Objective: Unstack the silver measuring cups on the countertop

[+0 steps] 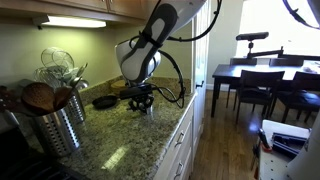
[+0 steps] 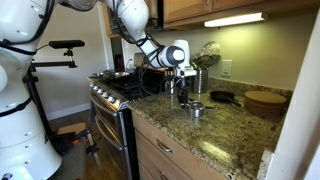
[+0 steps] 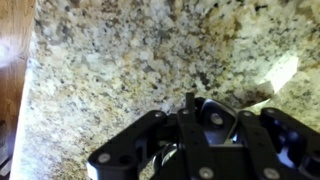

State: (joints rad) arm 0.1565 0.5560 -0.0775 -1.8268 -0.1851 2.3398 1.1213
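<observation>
The silver measuring cups [image 2: 196, 109] sit stacked on the speckled granite countertop [image 2: 232, 137], a short way in from its front edge. My gripper [image 2: 183, 98] points straight down at their side. In the wrist view my gripper [image 3: 190, 104] is shut, and shiny metal from a cup [image 3: 165, 156] shows on both sides of the closed fingers [image 3: 203, 140]. They seem to pinch its thin wall or handle, but the black fingers hide the contact. In an exterior view my gripper [image 1: 141, 100] hides the cups, low over the countertop [image 1: 130, 137].
A perforated steel utensil canister [image 1: 55, 122] stands near one camera. A black round pan [image 1: 105, 101] lies behind the gripper, also visible as the pan [image 2: 222, 97]. A stove [image 2: 115, 92] adjoins the counter. A round wooden board [image 2: 265, 100] lies farther along. The counter's front edge [image 1: 178, 125] drops to the floor.
</observation>
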